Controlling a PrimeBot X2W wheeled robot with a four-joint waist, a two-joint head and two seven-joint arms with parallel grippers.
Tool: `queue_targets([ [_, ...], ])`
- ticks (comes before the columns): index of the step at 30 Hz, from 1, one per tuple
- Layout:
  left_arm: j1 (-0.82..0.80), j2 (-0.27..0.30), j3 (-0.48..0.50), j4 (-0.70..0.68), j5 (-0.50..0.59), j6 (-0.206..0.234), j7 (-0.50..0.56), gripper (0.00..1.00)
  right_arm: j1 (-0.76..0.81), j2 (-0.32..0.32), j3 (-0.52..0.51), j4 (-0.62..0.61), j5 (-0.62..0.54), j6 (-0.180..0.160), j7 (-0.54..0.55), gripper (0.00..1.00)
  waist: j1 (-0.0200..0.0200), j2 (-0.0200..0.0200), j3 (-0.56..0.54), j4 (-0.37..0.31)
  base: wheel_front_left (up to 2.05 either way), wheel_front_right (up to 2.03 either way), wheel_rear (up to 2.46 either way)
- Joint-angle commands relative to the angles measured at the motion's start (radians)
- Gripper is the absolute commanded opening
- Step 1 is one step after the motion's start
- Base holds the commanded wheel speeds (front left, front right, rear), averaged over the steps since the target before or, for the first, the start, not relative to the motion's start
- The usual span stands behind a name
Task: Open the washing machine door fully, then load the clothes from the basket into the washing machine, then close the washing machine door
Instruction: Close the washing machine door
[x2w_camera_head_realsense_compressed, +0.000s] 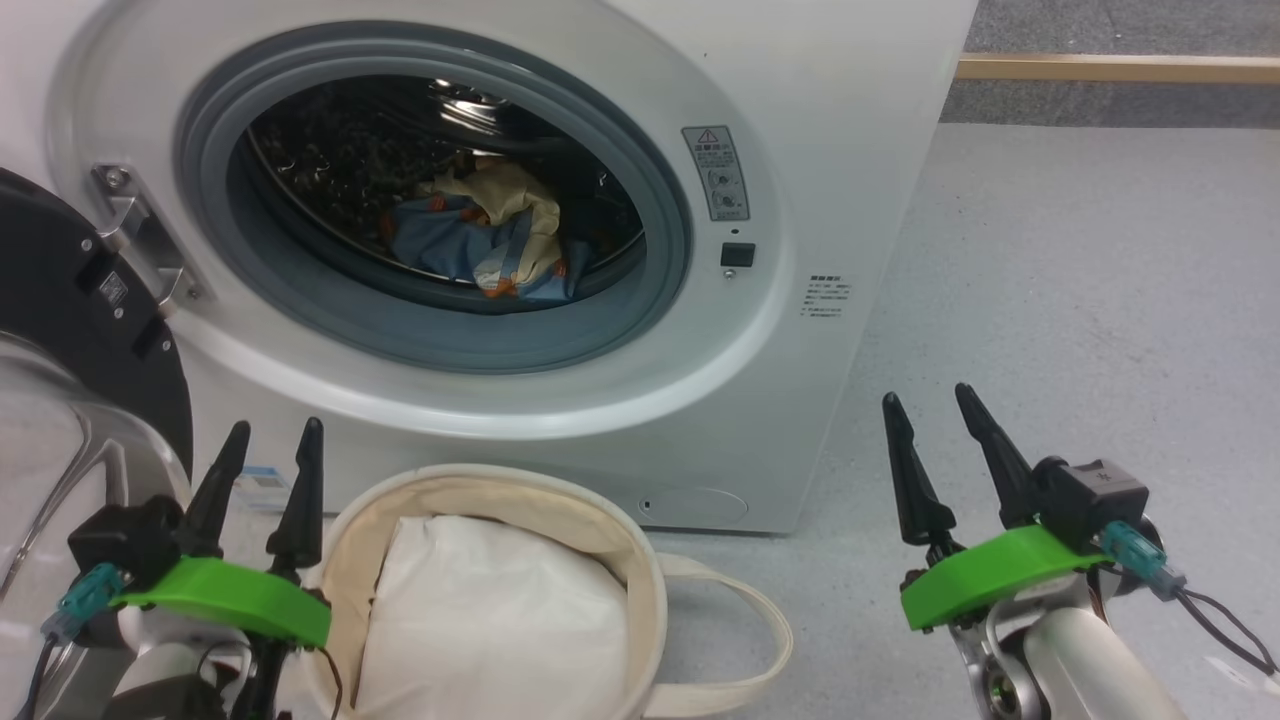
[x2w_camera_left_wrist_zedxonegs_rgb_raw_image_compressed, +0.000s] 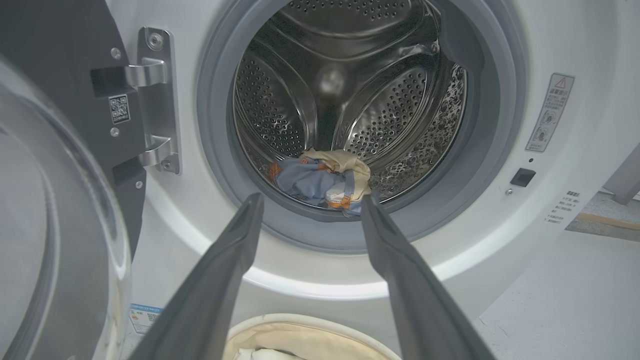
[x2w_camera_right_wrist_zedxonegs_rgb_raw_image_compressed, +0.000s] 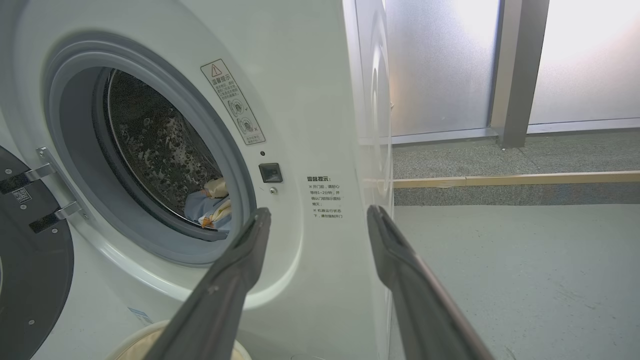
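Note:
The white washing machine (x2w_camera_head_realsense_compressed: 820, 150) stands with its washing machine door (x2w_camera_head_realsense_compressed: 60, 330) swung open to the left, black rim and clear glass bowl (x2w_camera_left_wrist_zedxonegs_rgb_raw_image_compressed: 45, 225) showing. Blue, cream and orange clothes (x2w_camera_head_realsense_compressed: 490, 240) lie in the steel drum (x2w_camera_left_wrist_zedxonegs_rgb_raw_image_compressed: 350, 95), also seen as clothes (x2w_camera_left_wrist_zedxonegs_rgb_raw_image_compressed: 325, 180) and clothes (x2w_camera_right_wrist_zedxonegs_rgb_raw_image_compressed: 212, 207) from the wrists. The cream basket (x2w_camera_head_realsense_compressed: 620, 540) sits on the floor below the opening, holding a plain white bundle (x2w_camera_head_realsense_compressed: 490, 610). My left gripper (x2w_camera_head_realsense_compressed: 275, 430) hovers open left of the basket. My right gripper (x2w_camera_head_realsense_compressed: 930, 395) is open at the machine's right, holding nothing.
Grey floor (x2w_camera_head_realsense_compressed: 1100, 350) stretches to the right of the machine. A wooden strip (x2w_camera_head_realsense_compressed: 1110, 68) runs along the floor at the back. Frosted glass panels (x2w_camera_right_wrist_zedxonegs_rgb_raw_image_compressed: 440, 65) and a grey post (x2w_camera_right_wrist_zedxonegs_rgb_raw_image_compressed: 517, 75) stand behind. The basket's loop handle (x2w_camera_head_realsense_compressed: 750, 640) lies toward my right arm.

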Motion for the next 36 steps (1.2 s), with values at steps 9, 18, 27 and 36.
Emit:
queue_targets([
  [9,-0.032,0.017,0.053,-0.015,-0.003,-0.006,-0.012,1.0,-0.015,-0.009,0.024,-0.025,0.01,0.0,-0.012,1.0,0.0,-0.0001,0.001,0.002,-0.33,0.28,0.05],
  [18,-0.043,0.018,0.049,-0.009,-0.008,-0.006,-0.012,1.0,-0.017,-0.002,0.022,-0.023,0.009,0.0,-0.012,1.0,0.0,-0.0001,0.012,0.008,-1.5,1.46,0.04],
  [27,-0.043,0.015,0.047,-0.01,-0.004,-0.006,-0.012,1.0,-0.02,0.005,0.02,-0.023,0.003,0.0,-0.012,1.0,0.0,-0.0001,0.015,0.012,-1.94,1.93,0.01],
  [36,-0.039,0.011,0.048,-0.022,0.0,-0.006,-0.012,1.0,-0.019,0.004,0.029,-0.021,0.008,0.0,-0.012,1.0,0.0,-0.0001,0.012,0.014,-0.83,0.83,0.0],
])
